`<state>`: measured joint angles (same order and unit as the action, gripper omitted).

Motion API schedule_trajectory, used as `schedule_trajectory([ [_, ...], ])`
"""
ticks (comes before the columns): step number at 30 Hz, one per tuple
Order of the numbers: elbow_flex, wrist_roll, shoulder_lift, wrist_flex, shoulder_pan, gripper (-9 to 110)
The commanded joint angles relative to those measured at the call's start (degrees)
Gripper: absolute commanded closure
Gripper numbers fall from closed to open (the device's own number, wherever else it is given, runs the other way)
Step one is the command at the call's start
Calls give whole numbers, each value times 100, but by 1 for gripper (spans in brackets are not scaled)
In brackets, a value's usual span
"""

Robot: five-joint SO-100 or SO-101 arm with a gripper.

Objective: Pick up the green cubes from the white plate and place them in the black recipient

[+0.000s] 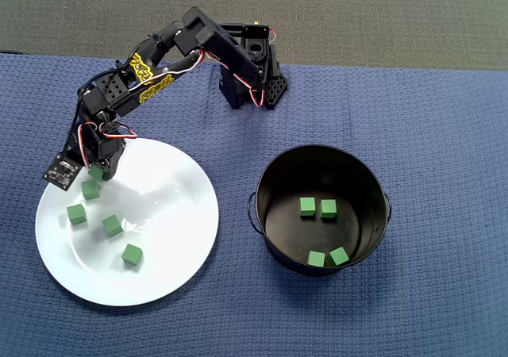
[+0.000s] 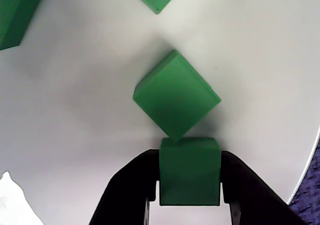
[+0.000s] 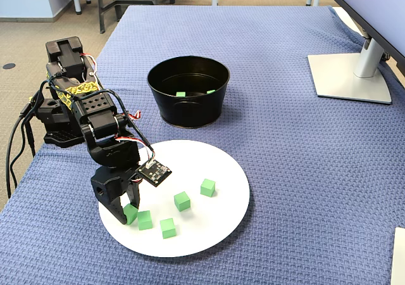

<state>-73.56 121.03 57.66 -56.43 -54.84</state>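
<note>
1. Four green cubes (image 1: pixel 308 207) already lay in the black recipient (image 1: pixel 274 174), right of frame.
2. The gripper (image 2: pixel 190 197) clasped a fifth cube (image 2: pixel 190 171) on the white plate (image 1: pixel 171 238), lower left; four loose cubes (image 1: pixel 132 255) remained.

Office, monitor stand (image 3: pixel 352 69), chair legs (image 3: pixel 114 0), carpeted floor (image 3: pixel 38 38)

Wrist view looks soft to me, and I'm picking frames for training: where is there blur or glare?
Wrist view: the gripped cube in the pincer is slightly soft, plate evenly lit. Overhead view: mild sheen on the white plate. Fixed view: sharp, reflections inside the black pot.
</note>
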Motion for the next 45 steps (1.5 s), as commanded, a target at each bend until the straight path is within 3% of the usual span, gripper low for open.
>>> schedule_trajectory([
  [1,-88,-132,299,185,-9,101],
  [8,-765,-1222,1160,387,176,101],
  [14,-984,-1925,2268,-527,369,101],
  [19,-1327,-3243,2821,264,677,101],
  [26,-1494,-5010,4096,-220,1397,101],
  [38,-1266,-8429,6363,-2716,4201,101],
  [45,-1758,-10169,7093,-3059,5871,100],
])
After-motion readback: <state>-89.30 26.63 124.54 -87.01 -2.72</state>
